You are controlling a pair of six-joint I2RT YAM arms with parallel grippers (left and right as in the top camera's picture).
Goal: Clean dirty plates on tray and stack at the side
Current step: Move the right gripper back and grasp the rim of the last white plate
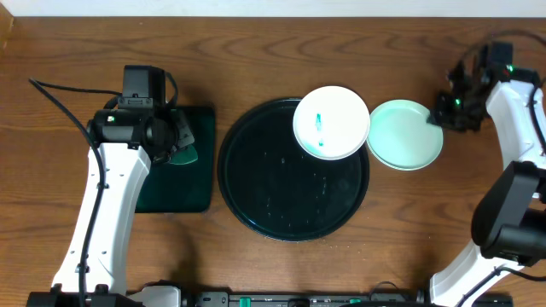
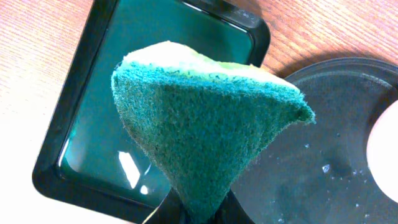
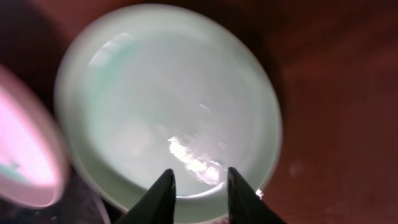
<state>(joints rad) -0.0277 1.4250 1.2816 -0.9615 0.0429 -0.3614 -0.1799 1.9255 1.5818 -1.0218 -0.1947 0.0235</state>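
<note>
On the left side of the worktop [image 1: 256, 34], your left pincer [image 2: 198, 213] is clamping a green scouring sponge [image 2: 205, 118] by its lower corner. It is holding the sponge over the rectangular black tray [image 2: 68, 143], whose glossy floor is catching the light.

Just right of that, the round black tray [image 1: 273, 183] is sitting in the middle of the worktop, with small pale specks lying on its floor. A white plate [image 1: 337, 111] with a teal smear [image 1: 320, 132] near its middle is resting at the tray's far right rim, partly over the tray and partly jutting past it.

Beside it on the bare wood, a mint-green plate [image 1: 409, 136] is lying with its left edge right against the white one. You cannot tell whether another plate is lying beneath it.

Your right pincer [image 3: 200, 177] is hovering at that plate's right edge, its fingers standing narrowly apart and gripping nothing. The right wrist view is coming through blurred.
</note>
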